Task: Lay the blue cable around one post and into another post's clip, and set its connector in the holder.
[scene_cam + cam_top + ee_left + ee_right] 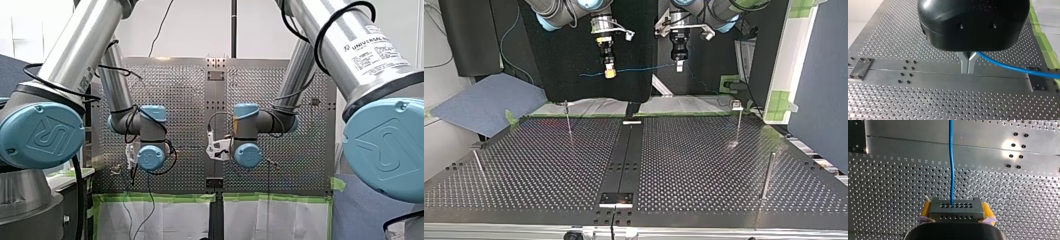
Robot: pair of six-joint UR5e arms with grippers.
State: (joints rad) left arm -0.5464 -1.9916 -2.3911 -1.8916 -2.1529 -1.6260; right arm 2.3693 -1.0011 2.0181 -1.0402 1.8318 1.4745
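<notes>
My left gripper (pixel 968 65) has its metal fingers pinched together on the blue cable (pixel 1008 65), which leaves them toward 3 o'clock in the left wrist view. My right gripper (pixel 609 73) clamps the grey connector (pixel 956 208) between its yellow pads (pixel 926 210). The cable leaves the connector's face and runs straight ahead toward 12 o'clock in the right wrist view.

In the top view both grippers hang above the far edge of the table (pixel 704 160), at about 12 o'clock, with the cable stretched between them and clear of the surface. Four posts stand on the table, seen from its middle at 11 o'clock (pixel 568 118), 2 o'clock (pixel 739 121), 3 o'clock (pixel 768 175) and 9 o'clock (pixel 477 162). The 2 o'clock post seems to carry a small clip on top, though it is too small to be sure. The cable touches none of them.
</notes>
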